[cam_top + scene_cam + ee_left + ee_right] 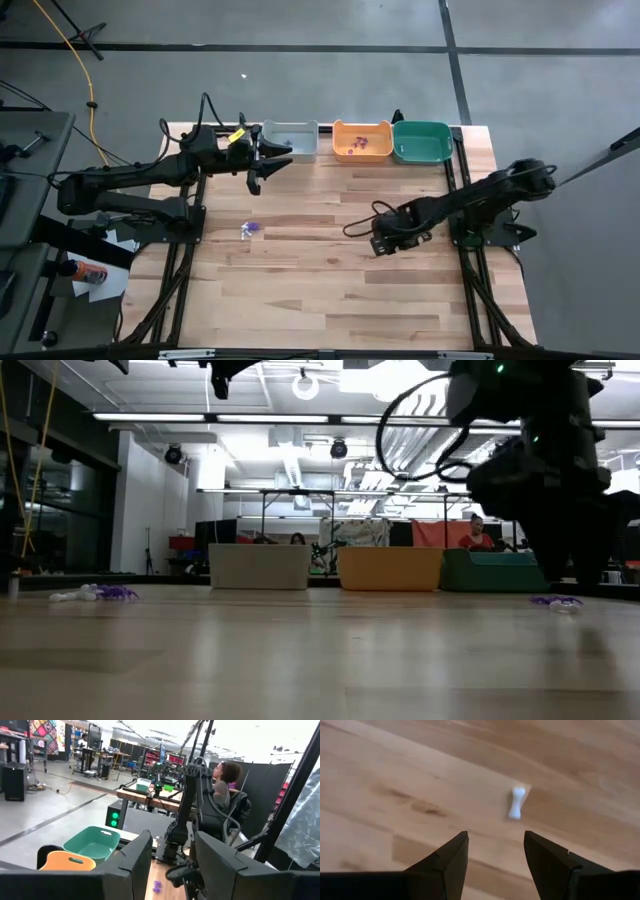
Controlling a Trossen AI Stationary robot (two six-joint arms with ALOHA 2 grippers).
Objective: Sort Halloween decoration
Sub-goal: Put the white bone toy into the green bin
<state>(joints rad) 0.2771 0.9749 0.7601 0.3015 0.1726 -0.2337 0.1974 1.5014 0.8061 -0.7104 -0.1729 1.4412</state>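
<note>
We see the left gripper (262,160) spread by the grey bin (290,139), holding nothing. On the table (320,290), purple spider trinkets (250,229), then the right gripper (385,243) spread over one white bone trinket (516,803): light, stiff, probably slippery; pinch its shaft. Three bins: grey, orange bin (362,140), teal bin (421,141).

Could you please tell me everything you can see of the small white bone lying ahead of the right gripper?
The bone is a tiny white trinket, smooth like plastic, with a slim shaft and a knobbed end at each side. It lies flat on the wooden table, alone, with nothing else touching it. The right gripper hangs above the table with its jaws open, the bone just beyond its fingertips and roughly in line with the gap between them. It is not gripped.
</note>
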